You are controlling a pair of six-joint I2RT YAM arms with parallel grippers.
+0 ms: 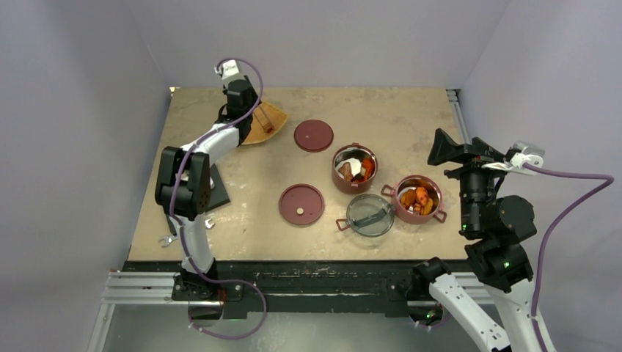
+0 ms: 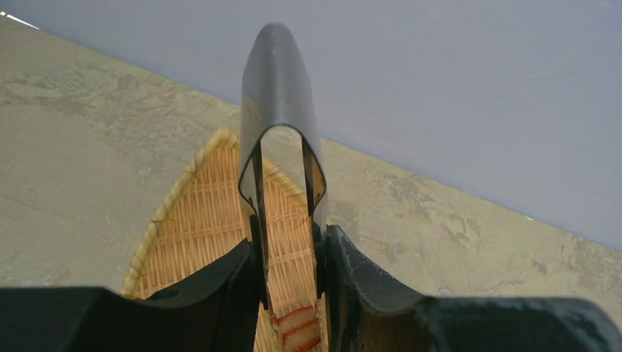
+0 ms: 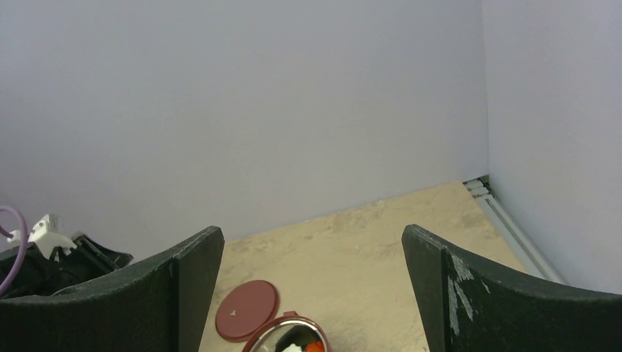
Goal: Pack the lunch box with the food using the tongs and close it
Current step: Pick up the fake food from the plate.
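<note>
My left gripper (image 2: 288, 242) is shut on the silvery tongs (image 2: 277, 88), whose joined bend sticks out past the fingers. It hovers over the orange woven tray (image 1: 270, 125) at the back left. A red-and-white striped food piece (image 2: 297, 330) shows between the tongs' arms, above the tray (image 2: 198, 213); I cannot tell if it is pinched. Two dark-red lunch box bowls (image 1: 355, 169) (image 1: 418, 198) stand open with mixed food inside. My right gripper (image 1: 449, 150) (image 3: 312, 235) hangs open and empty above the right side.
Two flat dark-red lids lie apart, one at the back (image 1: 314, 136) (image 3: 247, 309) and one nearer (image 1: 301, 204). The smoky clear lid (image 1: 370, 214) rests between the bowls and the front edge. A small silver wrench (image 1: 167, 238) lies front left. Walls enclose three sides.
</note>
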